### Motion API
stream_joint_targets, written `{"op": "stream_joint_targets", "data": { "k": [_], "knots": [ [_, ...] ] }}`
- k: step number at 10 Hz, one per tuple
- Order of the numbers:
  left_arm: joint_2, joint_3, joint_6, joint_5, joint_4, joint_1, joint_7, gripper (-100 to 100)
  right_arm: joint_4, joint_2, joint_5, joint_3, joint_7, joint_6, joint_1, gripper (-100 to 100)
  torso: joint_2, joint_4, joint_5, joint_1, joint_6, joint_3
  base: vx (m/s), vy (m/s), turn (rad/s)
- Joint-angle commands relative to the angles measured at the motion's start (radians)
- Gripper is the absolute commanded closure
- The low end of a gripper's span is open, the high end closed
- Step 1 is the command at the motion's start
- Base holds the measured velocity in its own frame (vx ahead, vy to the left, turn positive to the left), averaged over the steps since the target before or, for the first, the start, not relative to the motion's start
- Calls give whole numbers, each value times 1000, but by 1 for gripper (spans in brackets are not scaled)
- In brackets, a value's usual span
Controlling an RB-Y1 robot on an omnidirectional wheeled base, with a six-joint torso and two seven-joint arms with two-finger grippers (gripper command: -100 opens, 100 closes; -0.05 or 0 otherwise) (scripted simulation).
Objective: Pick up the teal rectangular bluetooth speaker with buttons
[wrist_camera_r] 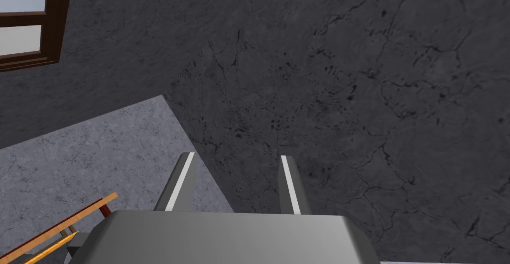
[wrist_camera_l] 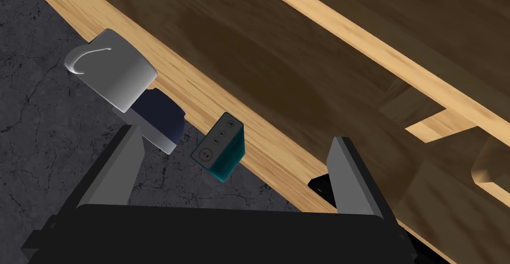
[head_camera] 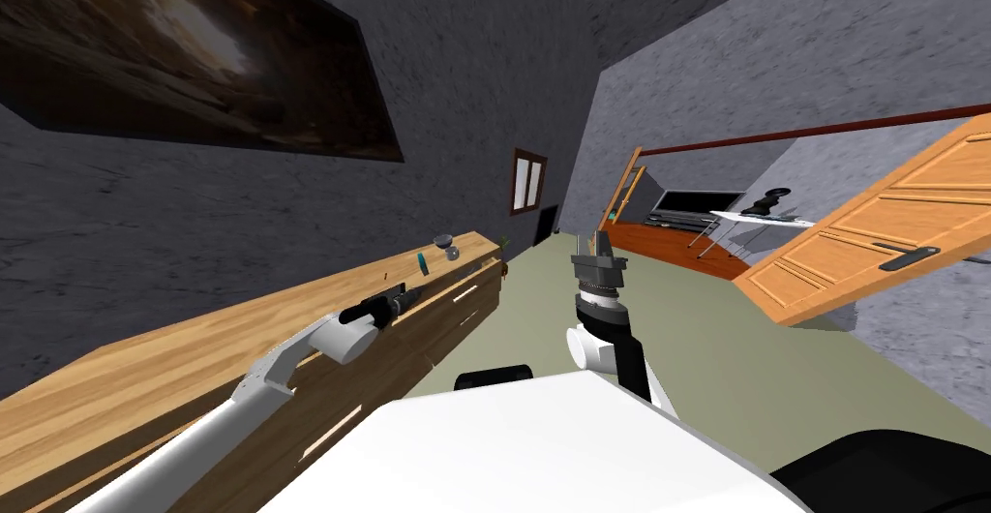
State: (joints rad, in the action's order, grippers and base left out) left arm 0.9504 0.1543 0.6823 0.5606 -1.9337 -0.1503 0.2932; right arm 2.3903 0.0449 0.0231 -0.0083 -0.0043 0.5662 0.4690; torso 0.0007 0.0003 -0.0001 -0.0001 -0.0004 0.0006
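Teal speaker stands near the front edge of the wooden surface, buttons showing. It's framed between the wide-spread fingers of the left tool and untouched. From the head, it's at one o'clock from that tool. A grey mug sits beyond the speaker, just beside a dark blue thing. The right tool hangs at three o'clock, fingers apart, empty.
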Motion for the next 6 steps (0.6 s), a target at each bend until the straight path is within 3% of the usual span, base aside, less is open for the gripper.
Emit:
{"op": "stream_joint_targets", "data": {
  "k": [1, 2, 3, 4, 5, 6],
  "knots": [
    [32, 2, 36, 34, 18, 16, 12, -100, 0, 0, 0, 0, 0, 0, 0, 0, 0, 0, 0, 0, 0, 0, 3, -21, -101],
    [68, 5, 74, 68, 39, 35, 28, -100, 0, 0, 0, 0, 0, 0, 0, 0, 0, 0, 0, 1, -1, 0, 10, -27, -204],
    [76, 5, 85, 79, 39, 35, 28, -100, 0, 0, 0, 0, 0, 0, 0, 0, 0, 0, 0, 0, 0, 0, 12, -16, -102],
    [115, 8, 121, 116, 61, 55, 44, -100, 0, 0, 0, 0, 0, 0, 0, 0, 0, 0, 0, 1, -1, 0, 19, -14, -148],
    [118, 8, 133, 124, 61, 55, 44, -100, 0, 0, 0, 0, 0, 0, 0, 0, -1, 0, 0, 1, 0, -1, 20, -6, -116],
    [158, 12, 168, 164, 83, 73, 59, -100, 0, 0, 0, 0, 0, 0, 0, 0, -1, 0, 0, 2, -1, -1, 34, -11, -185]
  ]
}}
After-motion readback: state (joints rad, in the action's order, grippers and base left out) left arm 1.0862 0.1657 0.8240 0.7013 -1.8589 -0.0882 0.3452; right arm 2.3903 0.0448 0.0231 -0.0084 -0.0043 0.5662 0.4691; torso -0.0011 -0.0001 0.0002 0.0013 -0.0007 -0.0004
